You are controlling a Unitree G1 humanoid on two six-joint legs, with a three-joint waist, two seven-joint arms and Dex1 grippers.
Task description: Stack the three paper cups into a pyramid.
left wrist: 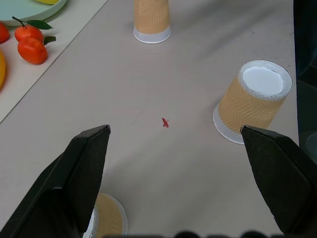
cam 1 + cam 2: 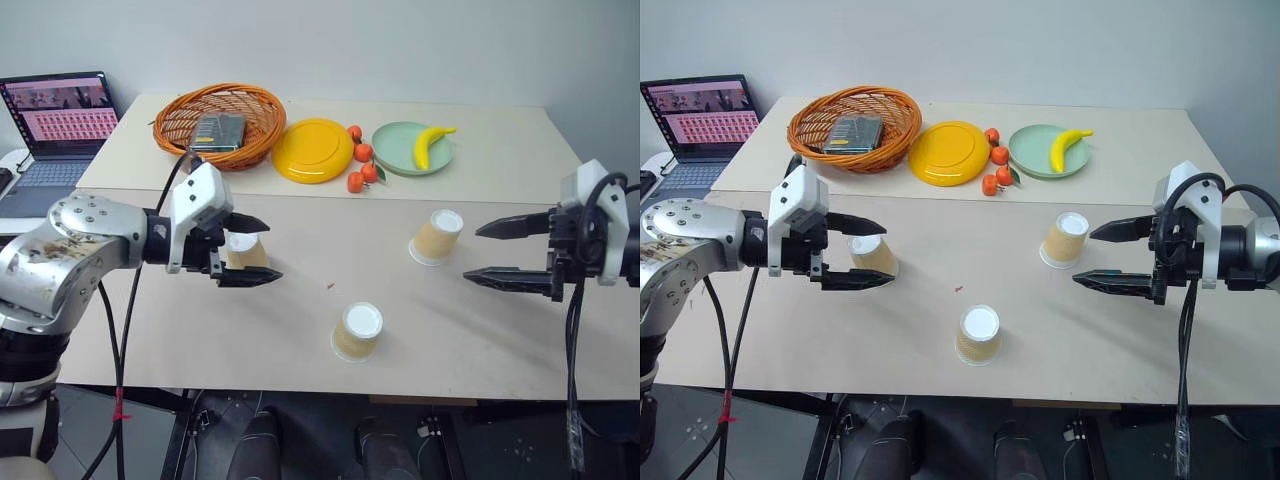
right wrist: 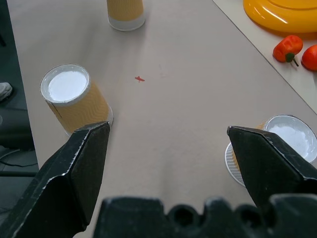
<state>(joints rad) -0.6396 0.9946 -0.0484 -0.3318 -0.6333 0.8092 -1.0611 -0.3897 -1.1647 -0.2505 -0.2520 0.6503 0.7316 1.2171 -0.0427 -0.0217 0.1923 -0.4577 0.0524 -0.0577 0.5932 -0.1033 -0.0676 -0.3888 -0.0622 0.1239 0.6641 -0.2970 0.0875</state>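
Observation:
Three paper cups stand upside down on the beige table. The left cup (image 2: 245, 250) sits in line with my open left gripper (image 2: 272, 250); in the left wrist view this cup (image 1: 106, 218) lies low beside one finger, untouched. The front cup (image 2: 358, 331) stands alone near the table's front edge. The right cup (image 2: 437, 237) stands just left of my open right gripper (image 2: 472, 254), and in the right wrist view the same cup (image 3: 292, 139) is partly hidden behind one finger. Neither gripper holds anything.
At the back stand a wicker basket (image 2: 168, 118) with a dark box in it, a yellow plate (image 2: 312, 150), tangerines (image 2: 362, 165) and a green plate (image 2: 395, 145) with a banana (image 2: 430, 145). A laptop (image 2: 55, 125) sits far left. A red speck (image 2: 330, 287) marks mid-table.

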